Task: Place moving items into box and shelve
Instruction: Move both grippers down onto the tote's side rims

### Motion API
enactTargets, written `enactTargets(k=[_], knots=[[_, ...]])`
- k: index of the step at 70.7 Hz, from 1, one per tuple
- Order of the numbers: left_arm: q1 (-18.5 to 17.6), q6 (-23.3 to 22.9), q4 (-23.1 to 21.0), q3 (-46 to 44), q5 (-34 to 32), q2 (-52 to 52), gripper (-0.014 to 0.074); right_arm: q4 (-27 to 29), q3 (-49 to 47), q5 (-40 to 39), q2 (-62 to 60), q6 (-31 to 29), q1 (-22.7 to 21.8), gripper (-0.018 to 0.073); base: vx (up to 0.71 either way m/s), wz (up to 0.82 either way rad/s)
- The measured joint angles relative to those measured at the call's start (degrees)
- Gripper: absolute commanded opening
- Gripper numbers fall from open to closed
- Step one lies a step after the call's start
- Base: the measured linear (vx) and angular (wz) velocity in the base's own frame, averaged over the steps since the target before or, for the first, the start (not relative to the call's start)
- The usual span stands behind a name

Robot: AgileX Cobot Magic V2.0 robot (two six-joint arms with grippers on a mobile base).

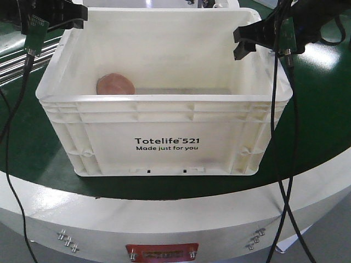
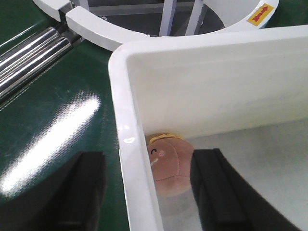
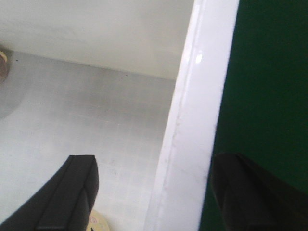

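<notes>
1 green tabletop (image 1: 323, 137) carries 1 cream-white Totelife tote (image 1: 109, 142). It stands upright with its top open and its print toward the front camera.

2 grippers stand at its short walls: left gripper (image 1: 77, 17) over the left rim, right gripper (image 1: 239, 44) over the right rim. Each wrist view shows the jaws apart and straddling the wall, 1 finger inside and 1 outside, with nothing clamped. Whether any pad touches the plastic cannot be told.

1 brownish-pink plush (image 1: 115, 84) lies on the tote floor against the left wall, near the far corner. Its stitched smile shows in the left wrist view.

Judgement: loading looks finished or close to it, and the step in hand is gripping the tote for shelving. The next move calls for both jaws to close on the rims together. The lift should then be level and matched on both sides so the tote does not tip.

Hidden or unclear:
- Toy 2 is unconfirmed. 1 pale yellow patch (image 3: 98, 222) sits on the floor near the right wall, cut off by the frame edge; it is probably that toy.
- The front wall hides the near floor in the front view.
- No shelf shows in any view.
</notes>
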Motion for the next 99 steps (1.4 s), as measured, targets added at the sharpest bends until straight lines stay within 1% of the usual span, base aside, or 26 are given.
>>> enactTargets(k=[4,9,13,14,15,18,23,25,43,53,91,99], knots=[[0.0,0.0,0.02,0.0,0.0,0.0,0.0503,-0.05,0.0,0.0,0.18,0.27,0.0,0.0478,0.0,0.0],[0.0,0.0,0.02,0.0,0.05,0.0,0.0503,-0.19,0.0,0.0,0.18,0.62,0.0,0.0399,0.0,0.0],[0.0,0.0,0.02,0.0,0.05,0.0,0.0503,-0.39,-0.05,0.0,0.18,0.92,0.0,0.0295,0.0,0.0],[0.0,0.0,0.02,0.0,0.05,0.0,0.0503,-0.46,-0.05,0.0,0.18,1.01,0.0,0.0282,0.0,0.0],[0.0,0.0,0.02,0.0,0.05,0.0,0.0503,-0.61,-0.05,0.0,0.18,1.08,0.0,0.0242,0.0,0.0],[0.0,0.0,0.06,0.0,0.05,0.0,0.0503,-1.7,-0.05,0.0,0.18,1.26,0.0,0.0156,0.0,0.0],[0.0,0.0,0.06,0.0,0.05,0.0,0.0503,-1.87,-0.05,0.0,0.18,1.94,-0.1,0.001,0.0,0.0],[0.0,0.0,0.06,0.0,0.05,0.0,0.0503,-1.98,-0.05,0.0,0.18,1.94,-0.18,-0.0022,0.0,0.0],[0.0,0.0,0.13,0.0,0.11,0.0,0.0503,-2.18,-0.15,0.1,0.18,1.45,-0.18,-0.0012,0.0,0.0],[0.0,0.0,0.13,0.0,1.19,0.23,0.0503,-2.18,-0.23,0.22,0.18,1.37,-0.18,-0.0012,0.0,0.0],[0.0,0.0,0.2,0.0,10.93,4.37,0.0503,-2.01,-0.3,0.38,0.18,1.02,-0.19,-0.0012,0.0,0.0],[0.0,-0.07,0.2,-0.26,11.7,4.57,0.0495,-2.01,-0.3,0.38,0.18,0.97,-0.19,-0.0012,0.0,0.0]])
